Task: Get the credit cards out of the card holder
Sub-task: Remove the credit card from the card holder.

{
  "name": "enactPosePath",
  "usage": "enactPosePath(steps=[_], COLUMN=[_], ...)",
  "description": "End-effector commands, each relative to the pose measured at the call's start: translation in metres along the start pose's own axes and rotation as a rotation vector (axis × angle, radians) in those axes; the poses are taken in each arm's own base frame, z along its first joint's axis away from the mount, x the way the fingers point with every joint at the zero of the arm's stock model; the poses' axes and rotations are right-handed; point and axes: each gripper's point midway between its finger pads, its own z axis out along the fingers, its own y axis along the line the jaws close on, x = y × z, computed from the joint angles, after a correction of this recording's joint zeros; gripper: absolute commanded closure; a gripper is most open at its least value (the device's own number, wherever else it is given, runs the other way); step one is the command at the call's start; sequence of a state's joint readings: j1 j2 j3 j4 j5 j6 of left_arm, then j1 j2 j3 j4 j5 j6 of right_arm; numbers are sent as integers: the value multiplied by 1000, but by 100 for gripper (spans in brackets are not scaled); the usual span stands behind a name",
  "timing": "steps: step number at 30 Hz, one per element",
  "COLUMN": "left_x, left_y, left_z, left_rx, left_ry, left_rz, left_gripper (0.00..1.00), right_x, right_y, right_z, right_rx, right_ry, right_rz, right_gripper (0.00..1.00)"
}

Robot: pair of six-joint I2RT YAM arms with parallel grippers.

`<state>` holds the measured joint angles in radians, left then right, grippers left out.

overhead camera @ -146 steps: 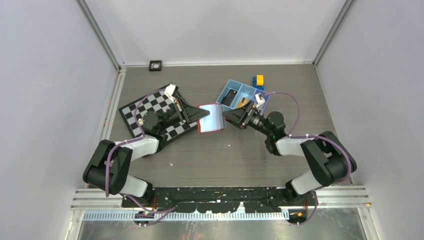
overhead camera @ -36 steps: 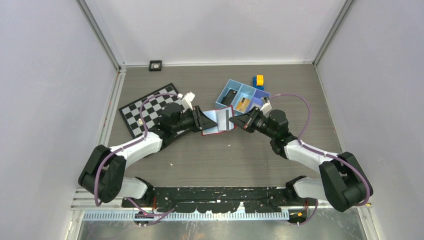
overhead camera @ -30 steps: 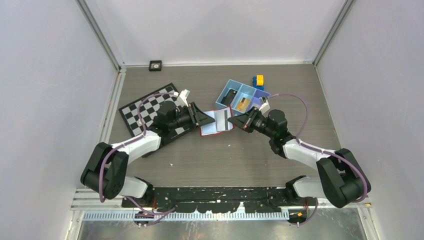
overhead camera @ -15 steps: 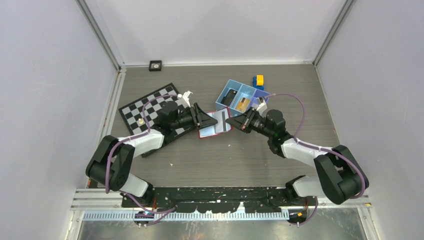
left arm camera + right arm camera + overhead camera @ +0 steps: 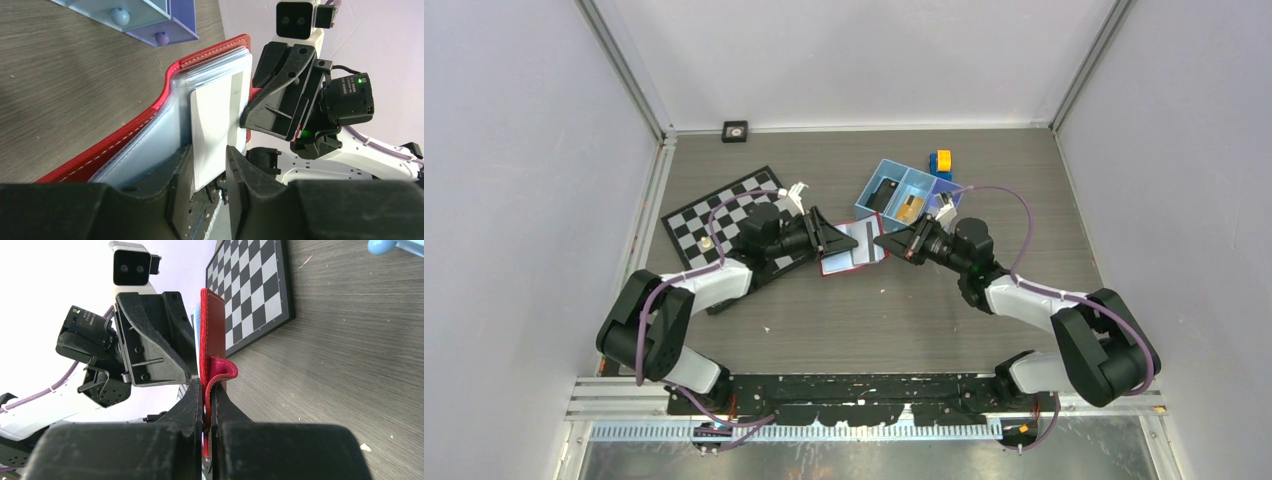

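So: card holder held up in the air between both arms, pale card at the left fingers

On my overhead feed the dark wood-grain table (image 5: 904,320) carries a black-and-white chequered board (image 5: 686,225) on the left and a blue three-compartment plastic tray (image 5: 904,168) towards the far right of centre. The two arms meet between them at mid-table. There the small red folding card holder with pale blue-grey lining (image 5: 150,135) is held above the table, opened, its inside facing up. The grippers cover only its ends from above, and its lower edge is clear of the table.

The right gripper (image 5: 206,387) is pressed together on the holder's red snap tab (image 5: 222,371). That wrist camera gives me the holder edge-on only, its inside hidden.

The left gripper (image 5: 210,155) has its jaws partly spread, with the near end of a thin greyish-white plastic card (image 5: 215,120) between them. The card lies against the clear sleeves (image 5: 220,62). Its end is cut off behind the fingers (image 5: 240,170). I cannot tell whether they actually bear on it, nor how much of it sits inside a sleeve.

In the tray, an orange-gold flat card (image 5: 911,208) lies in the middle compartment. A dark flat piece (image 5: 886,187) lies in the compartment nearer the board, too small to identify. Just beyond the tray sits a little yellow-and-blue block (image 5: 941,161). A small black square object (image 5: 735,130) lies by the back wall.
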<state>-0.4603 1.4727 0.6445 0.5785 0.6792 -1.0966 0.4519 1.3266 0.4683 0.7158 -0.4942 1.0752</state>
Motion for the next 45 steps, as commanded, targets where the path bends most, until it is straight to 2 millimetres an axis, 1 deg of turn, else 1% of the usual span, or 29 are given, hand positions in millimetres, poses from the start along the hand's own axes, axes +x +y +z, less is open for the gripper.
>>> enactPosePath(steps=[1,2,3,5,6,7,9,12,14,15,16,20,22,25,28,34,37,41,43,45], left_x=[-6,-7,-8,-11,-11,-12,-12,-12,-12,-12,-13,-15,-15,-14,-14,-12,-12,-11,-12,-13], left_y=[-23,-28,-32,-37,-39,-42,-47,-53,-54,-53,-53,-48,-46,-48,-52,-62,-57,-50,-52,-55], left_z=[-2,-4,-7,-11,-12,-14,-15,-16,-16,-16,-17,-17,-17,-16,-17,-18,-16,-11,-12,-13], left_rx=[110,129,144,165,171,180,202,233,240,239,237,223,220,233,262,311,290,279,297,313], left_ry=[-20,-29,-34,-48,-53,-57,-59,-57,-55,-54,-56,-58,-57,-50,-43,-20,-12,1,-5,-11], left_rz=[38,48,56,77,83,92,105,109,107,106,104,90,84,75,72,75,62,31,31,32], left_gripper=[72,76,82,90,93,95,98,100,100,100,100,100,99,89,82,79,76,75,80,90], right_x=[-13,-13,-13,-12,-12,-12,-10,-7,-6,-6,-6,-7,-7,-8,-7,-3,-2,1,2,2], right_y=[33,31,27,21,20,19,20,26,31,32,33,35,38,37,37,41,40,47,49,48], right_z=[7,8,9,10,11,11,13,15,16,16,17,15,13,13,14,16,17,17,17,16], right_rx=[-104,-95,-80,-51,-47,-47,-60,-103,-142,-154,-162,-172,-177,-168,-168,-187,-187,-209,-214,-209], right_ry=[-26,-24,-24,-21,-20,-16,-7,11,23,23,23,14,8,6,13,31,34,42,46,39], right_rz=[-55,-53,-53,-49,-49,-46,-36,-16,0,7,11,8,1,-7,-6,-8,-10,-22,-27,-26], right_gripper=[100,100,99,92,85,79,71,67,66,67,71,90,93,98,99,99,99,99,99,99])
